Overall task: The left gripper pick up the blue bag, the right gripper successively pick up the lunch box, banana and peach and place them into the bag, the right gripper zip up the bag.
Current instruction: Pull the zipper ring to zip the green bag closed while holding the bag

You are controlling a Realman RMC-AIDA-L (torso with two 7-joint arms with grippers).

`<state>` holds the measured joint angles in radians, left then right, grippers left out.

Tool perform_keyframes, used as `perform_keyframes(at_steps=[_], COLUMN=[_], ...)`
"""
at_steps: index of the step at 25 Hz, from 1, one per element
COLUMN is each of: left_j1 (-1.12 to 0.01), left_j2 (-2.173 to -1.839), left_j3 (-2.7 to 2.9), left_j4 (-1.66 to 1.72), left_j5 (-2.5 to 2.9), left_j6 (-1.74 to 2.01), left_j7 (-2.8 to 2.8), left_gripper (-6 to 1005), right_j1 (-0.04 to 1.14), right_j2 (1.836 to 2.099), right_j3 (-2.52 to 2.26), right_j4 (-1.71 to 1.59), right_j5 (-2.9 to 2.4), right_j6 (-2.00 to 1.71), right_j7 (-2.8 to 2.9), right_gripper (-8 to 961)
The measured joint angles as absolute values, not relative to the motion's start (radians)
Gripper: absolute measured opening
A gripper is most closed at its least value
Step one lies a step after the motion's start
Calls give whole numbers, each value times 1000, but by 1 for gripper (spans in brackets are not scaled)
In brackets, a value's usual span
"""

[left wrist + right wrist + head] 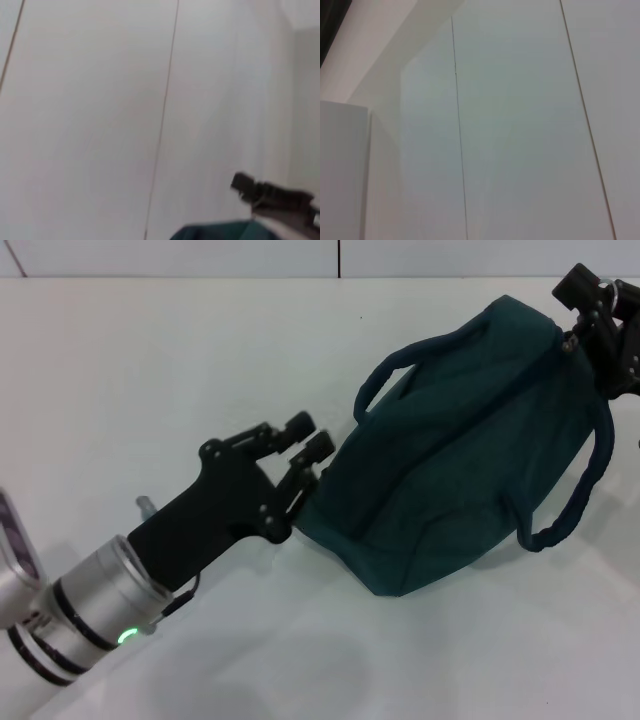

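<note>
The blue bag [460, 450] is a dark teal fabric bag held up over the white table [150, 370] by my right gripper, its handle loops [590, 470] hanging loose. My left gripper [308, 437] is at the bag's lower left end, its fingertips close together with a narrow gap and right beside the fabric. My right gripper [600, 310] is at the bag's upper right corner, touching its top edge. The left wrist view shows a strip of the bag [220, 232] and the right gripper [270, 195] beyond it. The lunch box, banana and peach are hidden or out of view.
A wall of pale panels [340, 255] rises behind the table's far edge. The right wrist view shows only these panels [520, 125] and a white block [342, 170].
</note>
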<state>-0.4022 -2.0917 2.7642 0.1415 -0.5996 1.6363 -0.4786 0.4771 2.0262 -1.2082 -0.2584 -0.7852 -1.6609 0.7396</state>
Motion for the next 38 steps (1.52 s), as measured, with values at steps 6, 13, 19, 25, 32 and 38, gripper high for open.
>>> perform_keyframes(at_steps=[6,13,19,25,32,38], left_j1=[-523,-709,-802,-836,-839,-819], left_j2=[-2077,-2070,-2084,-2089,-2090,-2089], left_j3=[2769,2777,2778,2778,2778,2776], left_j4=[107,-27,-73,-65,-18,6], left_j5=[-595,-508,-423,-404,-401,-403], left_j6=[1670,1692,1680,1607,1506,1505], left_j7=[-637,-858,-897,-892,-820,-756], left_gripper=[357,574,623,631,566,502], right_j1=[477,478,478,480,482,482], right_j2=[2026,2026,2028,2028,2028,2028], right_j3=[-1213,-1214,-1210,-1209,-1209,-1209], right_j4=[-258,-258,-253,-248,-246,-245], right_j5=[-786,-787,-787,-787,-786,-785], right_j6=[-1660,-1659,-1659,-1659,-1656,-1655], right_j7=[739,739,740,740,742,743], right_gripper=[50,50,50,51,51,51])
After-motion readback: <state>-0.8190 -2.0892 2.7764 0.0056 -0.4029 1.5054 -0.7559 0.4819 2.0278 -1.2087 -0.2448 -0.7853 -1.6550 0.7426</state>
